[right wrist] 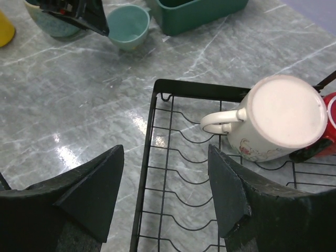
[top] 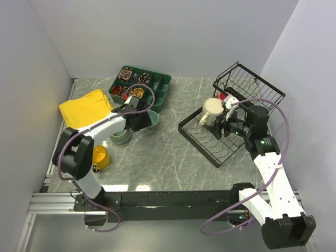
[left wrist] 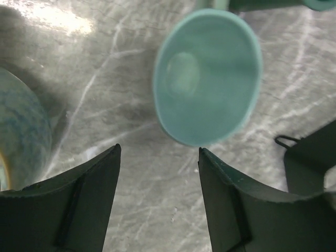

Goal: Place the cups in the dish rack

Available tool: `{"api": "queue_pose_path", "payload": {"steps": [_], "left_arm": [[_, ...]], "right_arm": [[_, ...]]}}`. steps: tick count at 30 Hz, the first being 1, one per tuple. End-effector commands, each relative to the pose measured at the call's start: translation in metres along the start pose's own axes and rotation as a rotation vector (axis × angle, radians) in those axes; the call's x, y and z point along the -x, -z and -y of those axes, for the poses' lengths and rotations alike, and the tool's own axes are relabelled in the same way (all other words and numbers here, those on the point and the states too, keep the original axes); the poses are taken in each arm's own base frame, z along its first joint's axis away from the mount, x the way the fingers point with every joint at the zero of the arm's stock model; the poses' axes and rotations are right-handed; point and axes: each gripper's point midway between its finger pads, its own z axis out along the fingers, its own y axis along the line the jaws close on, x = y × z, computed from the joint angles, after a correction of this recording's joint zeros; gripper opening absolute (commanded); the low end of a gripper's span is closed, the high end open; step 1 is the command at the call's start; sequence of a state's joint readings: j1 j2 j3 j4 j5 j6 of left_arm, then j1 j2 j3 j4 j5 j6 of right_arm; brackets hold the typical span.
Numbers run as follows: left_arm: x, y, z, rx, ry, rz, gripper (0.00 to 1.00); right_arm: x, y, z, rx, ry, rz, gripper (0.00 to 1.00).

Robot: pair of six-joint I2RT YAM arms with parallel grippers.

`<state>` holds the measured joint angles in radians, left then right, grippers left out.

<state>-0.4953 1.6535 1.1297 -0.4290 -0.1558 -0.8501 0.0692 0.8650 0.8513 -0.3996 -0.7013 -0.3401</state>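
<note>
Cream ceramic cup [top: 212, 109] sits bottom-up on the slotted base of the black wire dish rack [top: 210, 149], centre-right of the top view, handle towards frame left in the right wrist view. Glossy red cup [top: 223, 97] is just beside it, at the foot of the rack's raised basket end and mostly hidden. That makes two cups in the rack.

The other three are on the grey marbled counter [top: 157, 157], left half of the top view:
- small pale teal cup [left wrist: 207, 76], upright, just off the lower-right corner of the dark green compartment tray [top: 157, 86]
- larger grey-green cup [top: 121, 136], near the teal one, lower left of it
- yellow cup [top: 100, 156], further lower left, well apart from the rack

Crumpled yellow cloth [top: 86, 107] lies left of the tray.

Left gripper [left wrist: 157, 194]: fingers apart with nothing between them. The teal cup's mouth sits just past the fingertips, upper centre of the left wrist view, and I see no contact. The grey-green cup shows at that view's left edge.

Right gripper [right wrist: 165, 194]: fingers apart and holding nothing. It hangs over the rack's left rim, with the cream cup at upper right of the right wrist view, clear of both fingers.
</note>
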Motion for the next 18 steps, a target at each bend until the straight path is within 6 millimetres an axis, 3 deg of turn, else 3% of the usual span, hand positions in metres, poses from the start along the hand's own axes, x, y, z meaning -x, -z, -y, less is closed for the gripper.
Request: {"api": "queue_pose_path", "payload": {"steps": [1,11,18], "left_arm": [[0.021,-0.009,0.009,-0.004,-0.006,0.042,0.66],[0.035,-0.026,0.018,0.000,-0.004,0.045,0.63],[0.036,-0.041,0.007,0.013,0.012,0.025,0.54]], "right_arm": [[0.009,0.002,-0.002,0.016,0.003,0.046,0.72],[0.005,0.003,-0.004,0.030,-0.015,0.054,0.72],[0.003,0.004,-0.005,0.043,-0.024,0.058,0.72]]}}
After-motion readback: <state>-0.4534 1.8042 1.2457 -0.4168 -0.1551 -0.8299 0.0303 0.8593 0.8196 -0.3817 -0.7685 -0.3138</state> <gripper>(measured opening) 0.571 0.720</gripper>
